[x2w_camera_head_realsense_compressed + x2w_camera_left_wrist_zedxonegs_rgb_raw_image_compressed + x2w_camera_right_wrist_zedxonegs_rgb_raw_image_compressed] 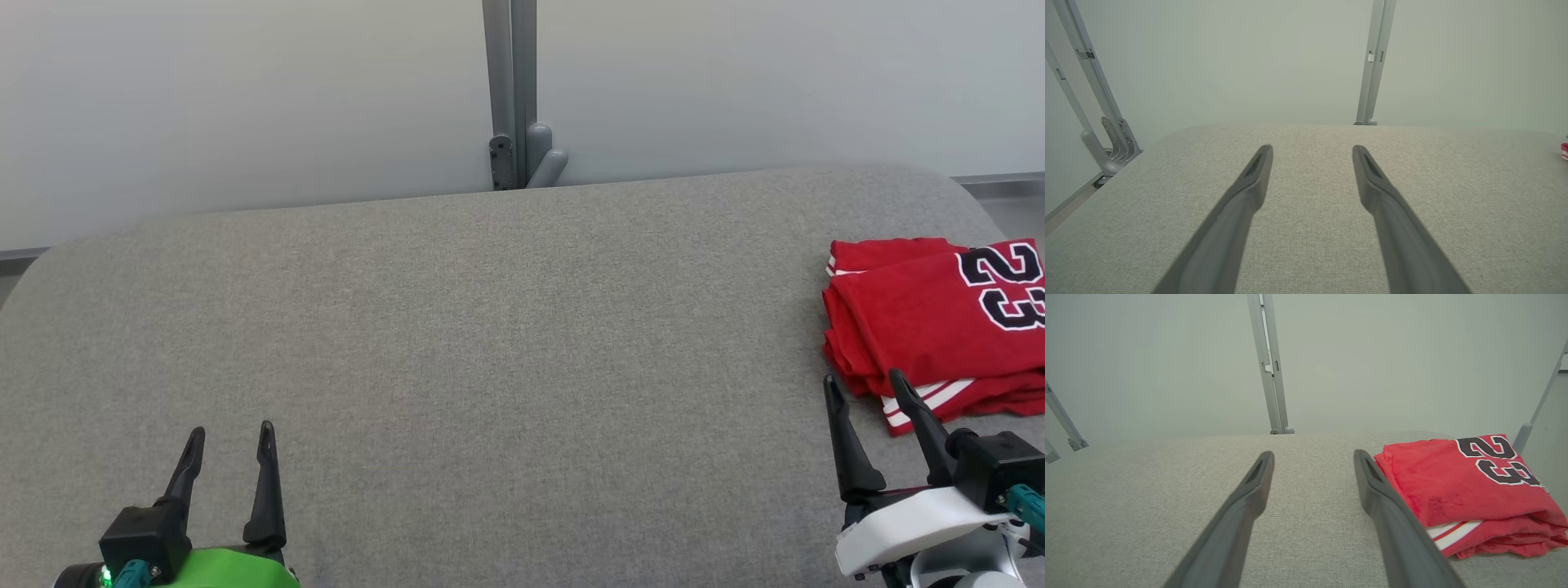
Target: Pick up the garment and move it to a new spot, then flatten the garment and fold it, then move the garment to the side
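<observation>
The garment [931, 318] is a red jersey with a black and white number 23, lying folded at the far right of the grey table [490, 327]. In the right wrist view the garment [1457, 486] lies just right of my right finger. My right gripper [865, 388] is open and empty, its tips close beside the garment's near left corner, apart from it. My left gripper [231, 437] stands open and empty at the lower left, far from the garment. A sliver of the garment [1564, 151] shows at the right edge of the left wrist view.
A grey metal post [510, 90] with a bracket stands behind the table's far edge against a pale wall. Angled frame legs [1094, 102] stand off the table's left end. The table's corners are rounded.
</observation>
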